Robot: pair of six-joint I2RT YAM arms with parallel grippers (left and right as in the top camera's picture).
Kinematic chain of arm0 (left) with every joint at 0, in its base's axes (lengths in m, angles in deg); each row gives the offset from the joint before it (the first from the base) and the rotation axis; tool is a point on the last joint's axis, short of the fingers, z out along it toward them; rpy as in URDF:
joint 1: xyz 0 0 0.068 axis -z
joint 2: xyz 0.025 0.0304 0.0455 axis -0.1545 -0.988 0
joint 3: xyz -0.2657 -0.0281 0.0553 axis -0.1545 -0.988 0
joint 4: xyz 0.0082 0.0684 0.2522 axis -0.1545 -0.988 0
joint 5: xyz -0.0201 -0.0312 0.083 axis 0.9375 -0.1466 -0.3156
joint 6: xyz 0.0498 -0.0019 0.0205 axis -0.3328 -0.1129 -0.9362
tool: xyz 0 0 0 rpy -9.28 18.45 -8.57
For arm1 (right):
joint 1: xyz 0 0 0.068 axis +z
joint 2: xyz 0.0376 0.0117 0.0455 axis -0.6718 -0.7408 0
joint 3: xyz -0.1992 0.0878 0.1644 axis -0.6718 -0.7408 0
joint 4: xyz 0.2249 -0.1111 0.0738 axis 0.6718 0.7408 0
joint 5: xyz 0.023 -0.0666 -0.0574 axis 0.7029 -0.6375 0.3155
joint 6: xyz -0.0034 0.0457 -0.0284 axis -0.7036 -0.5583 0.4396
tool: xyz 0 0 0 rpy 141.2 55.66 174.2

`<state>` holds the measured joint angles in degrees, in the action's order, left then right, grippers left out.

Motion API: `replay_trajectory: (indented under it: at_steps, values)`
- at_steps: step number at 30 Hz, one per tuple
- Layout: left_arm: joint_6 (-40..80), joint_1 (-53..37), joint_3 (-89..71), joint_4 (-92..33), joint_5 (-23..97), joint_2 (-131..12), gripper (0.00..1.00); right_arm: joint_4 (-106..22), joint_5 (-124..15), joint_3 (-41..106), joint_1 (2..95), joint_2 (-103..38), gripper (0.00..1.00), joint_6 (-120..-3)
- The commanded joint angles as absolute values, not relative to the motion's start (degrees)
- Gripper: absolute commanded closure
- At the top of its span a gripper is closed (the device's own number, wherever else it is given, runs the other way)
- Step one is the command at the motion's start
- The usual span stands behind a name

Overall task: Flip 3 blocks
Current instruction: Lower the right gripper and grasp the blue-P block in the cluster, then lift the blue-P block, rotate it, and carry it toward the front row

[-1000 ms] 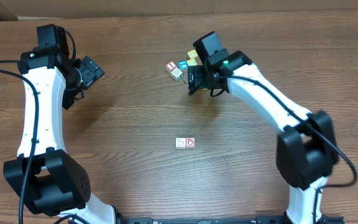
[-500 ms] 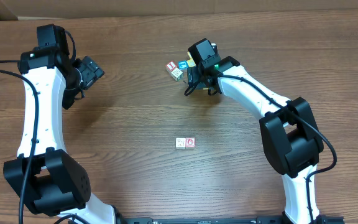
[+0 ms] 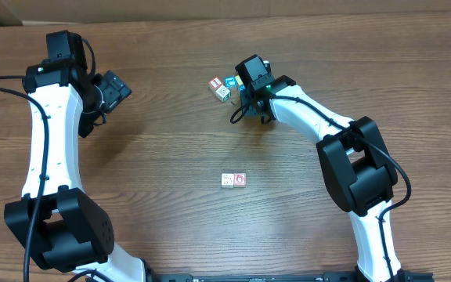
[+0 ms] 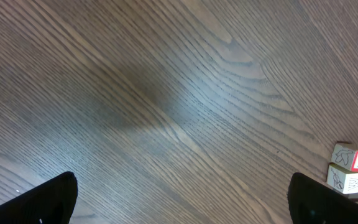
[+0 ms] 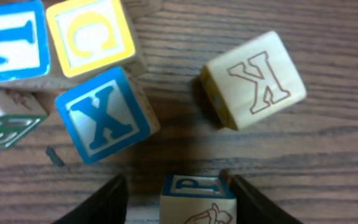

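Note:
Two blocks lie side by side at the table's middle: a cream one (image 3: 228, 180) and one with a red ring (image 3: 240, 179). My right gripper (image 3: 247, 108) hangs over the cluster of cubes at the back. In the right wrist view a third block (image 5: 197, 200), with a blue P face and a cream face bearing a reddish drawing, sits between the jaws of that gripper (image 5: 182, 200). The right finger (image 5: 260, 202) touches it and the left finger (image 5: 101, 202) stands a small gap away. My left gripper (image 3: 114, 88) is open over bare wood, far from all blocks.
Around the right gripper lie a blue X cube (image 5: 104, 115), a yellow C cube (image 5: 91, 34), a blue-lettered cube (image 5: 11, 40), a cream K cube (image 5: 253, 81) and a green-lettered cube (image 5: 5, 121). The left wrist view catches the cluster (image 4: 352, 171) at its right edge.
My right gripper has shifted a little left over the cluster, and its jaws have narrowed around the P block. The left arm has not moved.

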<state>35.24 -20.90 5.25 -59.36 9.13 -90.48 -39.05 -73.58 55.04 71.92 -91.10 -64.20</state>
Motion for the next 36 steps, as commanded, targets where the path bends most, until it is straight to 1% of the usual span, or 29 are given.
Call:
replay_trajectory:
  at_steps: [1, 5, 6, 11, 12, 14, 17, 20, 21, 23, 24, 26, 27, 29, 31, 36]
  values:
    - [34.78, -20.88, 6.17, -59.3, 8.8, -90.9, 0.0, -39.1, -74.39, 56.33, 71.7, -90.49, 0.63, -63.76]
    - [34.78, -20.88, 6.17, -59.28, 8.8, -90.9, 0.0, -36.23, -74.37, 57.7, 71.7, -88.17, 0.8, -63.81]
    - [34.78, -20.88, 6.17, -59.3, 8.8, -90.9, 0.0, -35.34, -74.37, 58.12, 71.7, -87.3, 0.81, -63.83]
    - [34.78, -20.88, 6.15, -59.28, 8.8, -90.9, 0.0, -28.23, -72.36, 59.95, 71.83, -81.18, 0.81, -63.85]
    - [34.78, -20.88, 6.15, -59.3, 8.8, -90.9, 0.0, -23.8, -68.79, 59.98, 71.81, -78.62, 0.81, -64.05]
    - [34.78, -20.88, 6.15, -59.28, 8.8, -90.9, 0.0, -19.1, -65.34, 59.98, 71.79, -76.89, 0.81, -64.05]
    - [34.78, -20.88, 6.15, -59.3, 8.8, -90.9, 0.0, -12.37, -60.23, 59.95, 71.74, -76.24, 0.8, -64.07]
    - [34.78, -20.88, 6.15, -59.3, 8.8, -90.9, 0.0, -7.43, -55.48, 58.67, 71.74, -76.35, 0.78, -64.53]
    - [34.78, -20.88, 6.15, -59.28, 8.8, -90.9, 0.0, -6.75, -54.04, 57.77, 71.79, -76.35, 0.73, -64.51]
    - [34.78, -20.88, 6.17, -59.28, 8.8, -90.9, 0.0, -6.38, -52.88, 55.87, 71.94, -76.35, 0.6, -64.7]
    - [34.78, -20.88, 6.15, -59.28, 8.8, -90.9, 0.0, -6.38, -52.88, 54.97, 71.94, -76.35, 0.5, -64.7]
    - [34.78, -20.88, 6.15, -59.3, 8.8, -90.9, 0.0, -6.57, -52.86, 52.87, 72.03, -76.35, 0.17, -65.05]
    - [34.78, -20.88, 6.15, -59.28, 8.8, -90.9, 0.0, -6.6, -52.86, 52.17, 72.03, -76.35, 0.11, -65.64]
    - [34.78, -20.88, 6.17, -59.28, 8.8, -90.9, 0.0, -6.64, -52.86, 51.04, 72.03, -76.35, 0.08, -65.97]
    - [34.78, -20.88, 6.17, -59.3, 8.8, -90.9, 0.0, -6.4, -52.84, 50.8, 72.03, -76.35, 0.07, -65.97]
    - [34.78, -20.88, 6.15, -59.3, 8.8, -90.9, 0.0, -4.65, -51.77, 50.8, 72.4, -76.13, 0.17, -65.97]
